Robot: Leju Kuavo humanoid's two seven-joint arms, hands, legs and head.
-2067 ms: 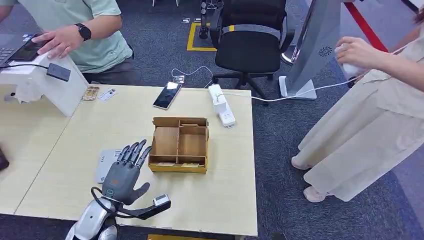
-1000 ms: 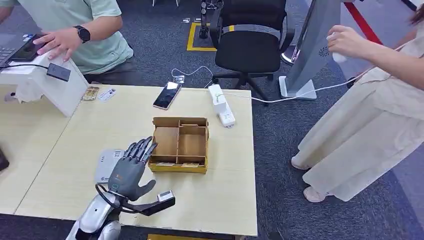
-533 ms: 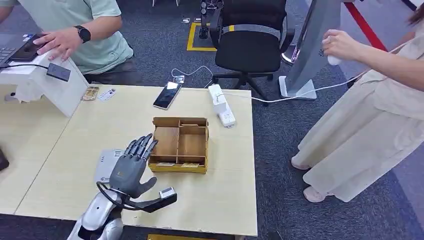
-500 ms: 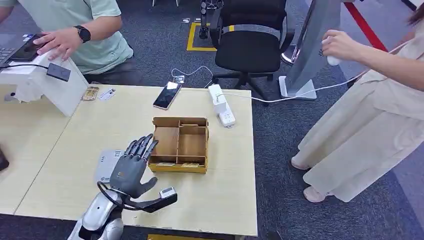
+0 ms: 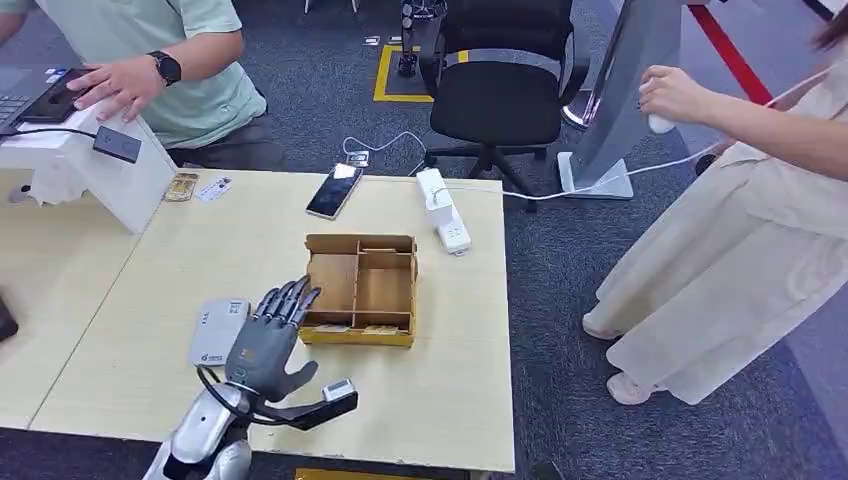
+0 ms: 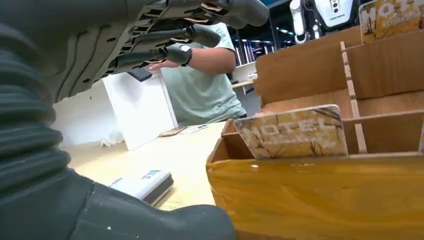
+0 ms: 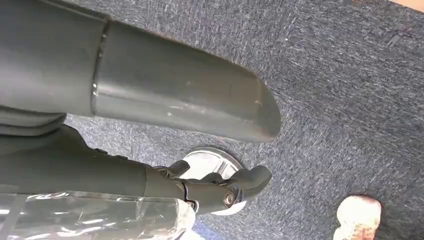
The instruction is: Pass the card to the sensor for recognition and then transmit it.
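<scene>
A: Where does the left hand (image 5: 266,343) stand?

B: It hovers over the table (image 5: 160,290) with fingers spread and nothing in them, fingertips just short of the near wall of the wooden box (image 5: 360,288). The card (image 6: 292,132) stands upright in the box's front slot, just beyond those fingertips, its printed face towards the wrist camera.

A: And the sensor?

B: I take the grey reader (image 5: 219,330) lying flat on the table to be it, close beside the hand on its outer side, away from the box.

A: What could go wrong?

B: The card sticks up above the box's front wall, with ample edge to pinch. Thick fingers may still hit the wall and shove the light box away, or tip the card flat into the slot. A weak pinch could also drop it on the way to the reader.

A: What can't you make out?

B: Whether the slot holds one card or several; from the head view they show as thin pale slivers. The right hand (image 7: 220,187) hangs over the carpet with fingers that look open, but I cannot tell its state for sure. Who receives the card is unclear too: one person sits beyond the far end of the table, another stands to the right.
</scene>
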